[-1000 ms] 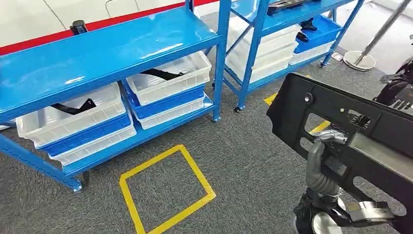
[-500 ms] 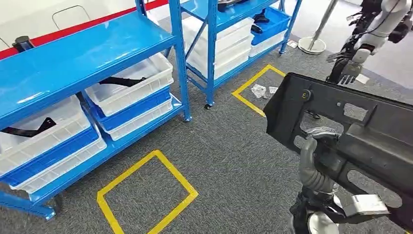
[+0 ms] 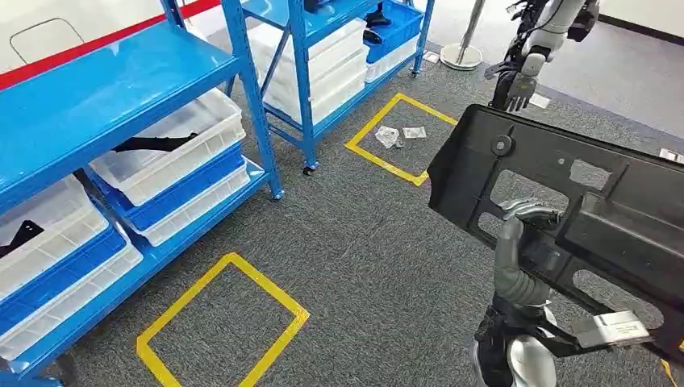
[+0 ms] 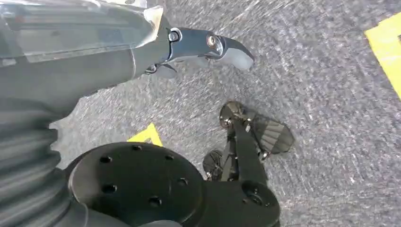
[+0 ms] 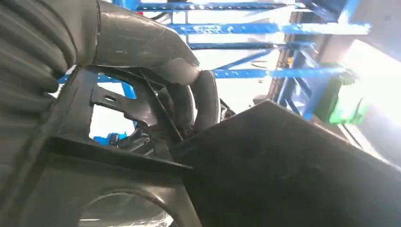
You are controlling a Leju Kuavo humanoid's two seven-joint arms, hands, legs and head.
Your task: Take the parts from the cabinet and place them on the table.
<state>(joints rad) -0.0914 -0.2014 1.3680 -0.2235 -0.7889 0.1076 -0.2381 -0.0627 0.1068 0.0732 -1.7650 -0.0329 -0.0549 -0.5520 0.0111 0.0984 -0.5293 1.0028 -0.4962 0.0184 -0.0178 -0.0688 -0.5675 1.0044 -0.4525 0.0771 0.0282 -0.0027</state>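
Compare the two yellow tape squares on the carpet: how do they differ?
The near yellow tape square lies in front of the left blue shelving rack; the far yellow tape square lies by the second rack. The near one encloses bare carpet; the far one holds small clear plastic bags. The far one's right side is hidden behind the black panel. Both are yellow outlines on grey carpet.

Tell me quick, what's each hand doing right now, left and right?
Left hand: hanging over the carpet, holding nothing; whether its fingers are open or curled cannot be told.
Right hand: fingers hooked through an opening of the black panel part, holding it.
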